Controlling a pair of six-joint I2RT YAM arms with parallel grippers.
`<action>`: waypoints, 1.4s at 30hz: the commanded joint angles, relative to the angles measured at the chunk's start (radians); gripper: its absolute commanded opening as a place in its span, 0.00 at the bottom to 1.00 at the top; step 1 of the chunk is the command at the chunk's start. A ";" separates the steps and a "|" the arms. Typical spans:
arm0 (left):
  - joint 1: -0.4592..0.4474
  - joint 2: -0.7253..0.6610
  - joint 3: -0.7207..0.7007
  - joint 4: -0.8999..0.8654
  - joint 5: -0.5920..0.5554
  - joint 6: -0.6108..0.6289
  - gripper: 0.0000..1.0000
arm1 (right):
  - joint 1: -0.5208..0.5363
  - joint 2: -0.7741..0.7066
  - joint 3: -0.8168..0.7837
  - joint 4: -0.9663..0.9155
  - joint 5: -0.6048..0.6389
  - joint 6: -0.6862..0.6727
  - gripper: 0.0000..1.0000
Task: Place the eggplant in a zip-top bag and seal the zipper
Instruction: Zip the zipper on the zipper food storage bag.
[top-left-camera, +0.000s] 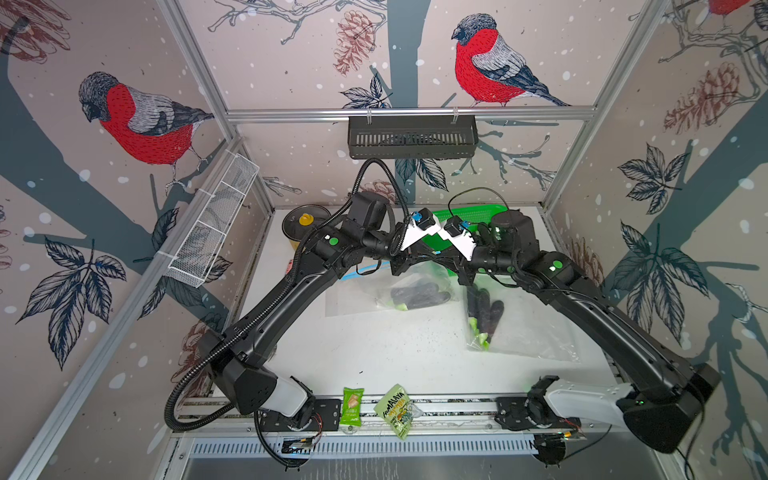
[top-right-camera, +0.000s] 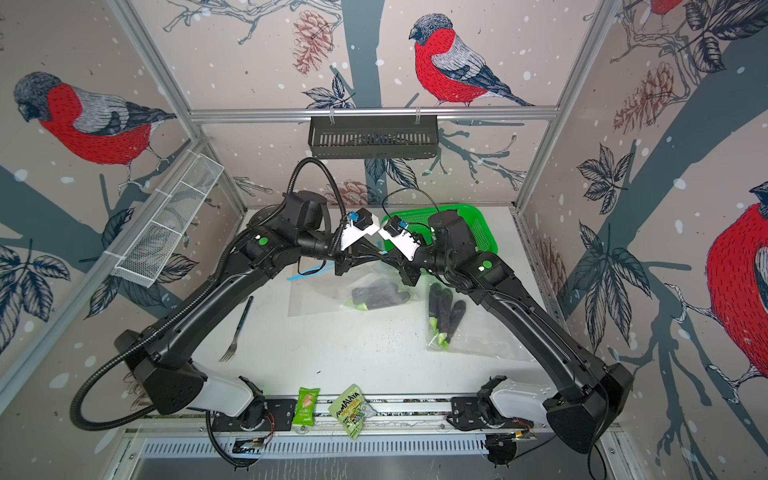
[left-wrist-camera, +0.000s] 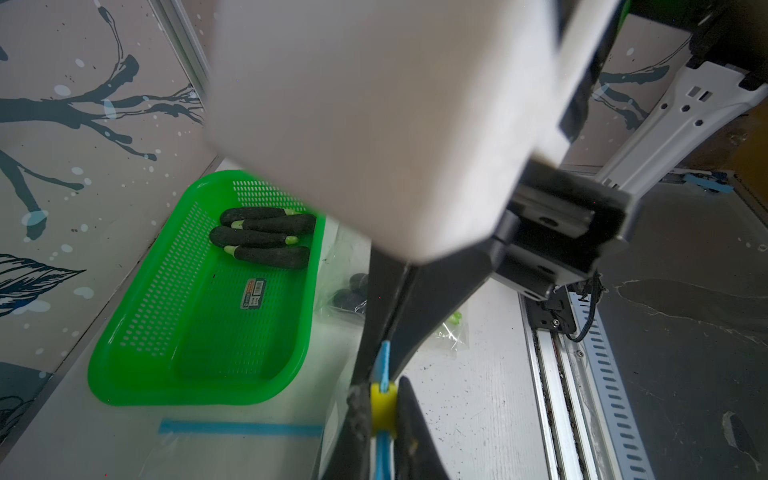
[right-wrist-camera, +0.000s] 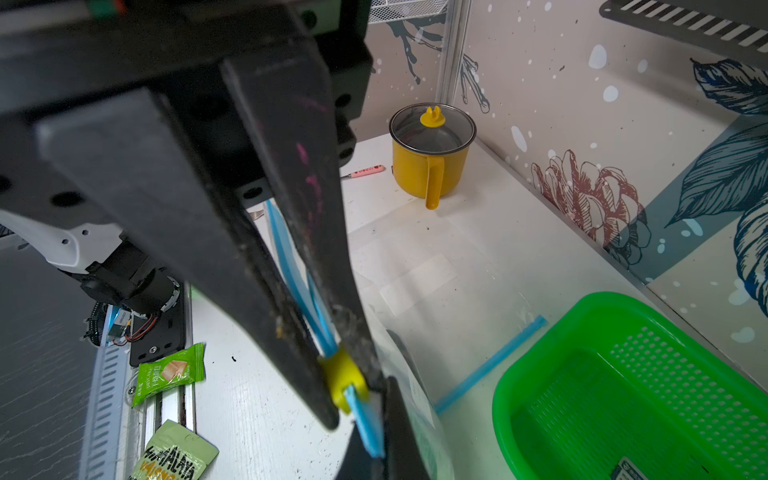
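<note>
Ideally, with the eggplants (top-left-camera: 419, 296) inside the bag (top-left-camera: 353, 300) on the surface (top-left-camera: 395, 353), the right claw, pinched on the zipper (right-wrist-camera: 368, 428), should anchor it while the left claw, clamped on the slider (left-wrist-camera: 382, 405), pulls straight along.

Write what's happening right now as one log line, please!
step: zipper seal | left gripper: shut on yellow slider | right gripper: shut on blue zipper strip | eggplants: inside bag
</note>
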 joint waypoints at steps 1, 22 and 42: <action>-0.003 -0.001 0.006 -0.013 0.017 0.033 0.08 | -0.010 0.002 0.000 0.023 -0.016 0.002 0.03; -0.001 -0.023 -0.001 -0.023 -0.130 0.020 0.02 | -0.301 -0.142 -0.102 0.027 -0.030 0.111 0.02; 0.082 -0.101 -0.065 0.065 -0.359 -0.086 0.00 | -0.545 -0.280 -0.201 0.097 -0.019 0.316 0.03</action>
